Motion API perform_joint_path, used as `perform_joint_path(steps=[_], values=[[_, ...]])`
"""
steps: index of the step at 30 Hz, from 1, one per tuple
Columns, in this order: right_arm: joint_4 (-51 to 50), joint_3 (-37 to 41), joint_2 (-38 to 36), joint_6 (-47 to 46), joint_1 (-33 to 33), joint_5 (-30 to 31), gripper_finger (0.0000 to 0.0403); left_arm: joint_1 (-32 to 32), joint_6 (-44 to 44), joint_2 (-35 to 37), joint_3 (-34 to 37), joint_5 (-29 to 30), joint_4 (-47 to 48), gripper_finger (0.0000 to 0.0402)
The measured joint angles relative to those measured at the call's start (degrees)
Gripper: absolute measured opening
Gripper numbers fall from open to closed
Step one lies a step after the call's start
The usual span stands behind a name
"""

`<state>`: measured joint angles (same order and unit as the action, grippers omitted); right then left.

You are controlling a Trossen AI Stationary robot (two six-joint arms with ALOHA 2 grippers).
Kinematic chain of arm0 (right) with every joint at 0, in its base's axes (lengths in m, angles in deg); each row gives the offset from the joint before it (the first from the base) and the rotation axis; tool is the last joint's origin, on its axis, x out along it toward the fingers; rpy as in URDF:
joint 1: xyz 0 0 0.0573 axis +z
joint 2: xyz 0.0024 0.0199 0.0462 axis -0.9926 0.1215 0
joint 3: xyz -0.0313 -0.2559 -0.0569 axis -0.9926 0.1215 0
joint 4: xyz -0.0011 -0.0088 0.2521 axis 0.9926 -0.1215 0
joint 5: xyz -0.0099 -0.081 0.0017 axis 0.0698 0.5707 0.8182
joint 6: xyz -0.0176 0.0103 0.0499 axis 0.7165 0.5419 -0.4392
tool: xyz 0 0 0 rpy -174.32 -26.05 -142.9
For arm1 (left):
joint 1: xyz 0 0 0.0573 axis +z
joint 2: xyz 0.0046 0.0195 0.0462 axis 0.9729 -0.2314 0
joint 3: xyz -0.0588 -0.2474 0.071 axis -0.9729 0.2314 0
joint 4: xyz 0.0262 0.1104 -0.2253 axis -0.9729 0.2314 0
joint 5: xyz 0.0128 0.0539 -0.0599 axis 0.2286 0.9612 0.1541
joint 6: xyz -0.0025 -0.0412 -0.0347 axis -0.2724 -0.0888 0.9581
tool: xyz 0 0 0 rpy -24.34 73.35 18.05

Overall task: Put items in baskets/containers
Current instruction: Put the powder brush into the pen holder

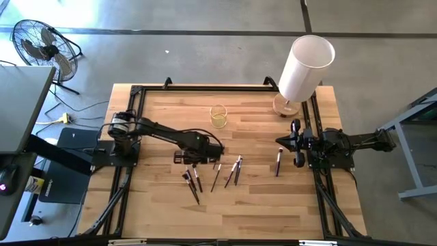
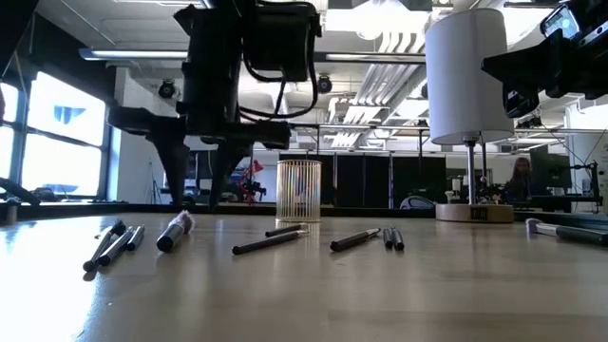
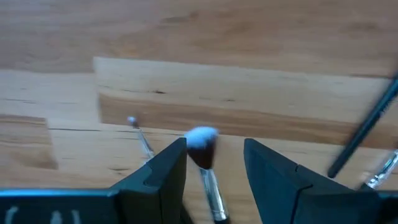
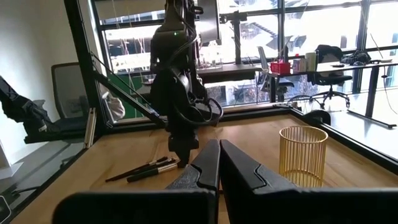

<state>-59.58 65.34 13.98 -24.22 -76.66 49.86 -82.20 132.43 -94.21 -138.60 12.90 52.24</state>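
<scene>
Several thin brushes lie flat on the wooden table: a cluster [image 1: 193, 179], a pair [image 1: 235, 169] and a single one [image 1: 278, 161]. The gold wire cup [image 1: 218, 117] stands upright behind them, with nothing visible inside it [image 2: 298, 190]. My left gripper [image 1: 193, 164] points down over the cluster, open. In the left wrist view its fingers [image 3: 168, 171] stand on either side of a white-tipped brush [image 3: 201, 140] without touching it. My right gripper [image 1: 295, 143] waits, shut, at the table's right edge [image 4: 219, 149].
A tall white cylinder [image 1: 304, 68] on a round wooden base stands at the far right corner. A black frame [image 1: 136, 96] borders the table. More brushes lie beside my left gripper: a dark one [image 3: 364, 134] and a thin one [image 3: 140, 138]. A floor fan [image 1: 41, 44] stands off the table.
</scene>
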Motion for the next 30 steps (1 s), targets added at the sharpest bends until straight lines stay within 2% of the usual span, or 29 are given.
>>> perform_joint_path(steps=[7, 11, 15, 20, 23, 27, 30], values=[[-0.1, 0.0, 0.0, 0.0, 0.0, 0.0, 0.0005, 0.0, 0.2, -3.8, -0.1, -3.7, 0.4, 0.0158], [-0.1, 0.0, 0.0, 0.0, 0.0, 0.0, 0.0003, 0.0, 0.1, -5.2, -0.2, -3.3, -0.1, 0.0152], [-0.1, 0.0, 0.0, 0.0, 0.0, 0.0, 0.0004, 0.7, 0.1, -5.3, -0.2, -2.0, -0.8, 0.011], [-0.1, 0.0, 0.0, 0.0, 0.0, 0.0, 0.0007, 1.1, -0.5, -5.4, -0.2, -0.8, -2.2, 0.0015], [-0.1, 0.0, 0.0, 0.0, 0.0, 0.0, 0.0007, 0.9, -0.2, -4.7, -1.2, -0.1, -1.4, 0.0021], [-0.1, 0.0, 0.0, 0.0, 0.0, 0.0, 0.0009, -0.2, -0.3, -4.4, -5.1, 4.8, 3.3, 0.0009], [-0.2, 0.0, 0.0, 0.0, 0.0, 0.0, 0.0008, -1.5, -0.1, -1.2, -9.9, 10.3, 8.1, 0.0008]])
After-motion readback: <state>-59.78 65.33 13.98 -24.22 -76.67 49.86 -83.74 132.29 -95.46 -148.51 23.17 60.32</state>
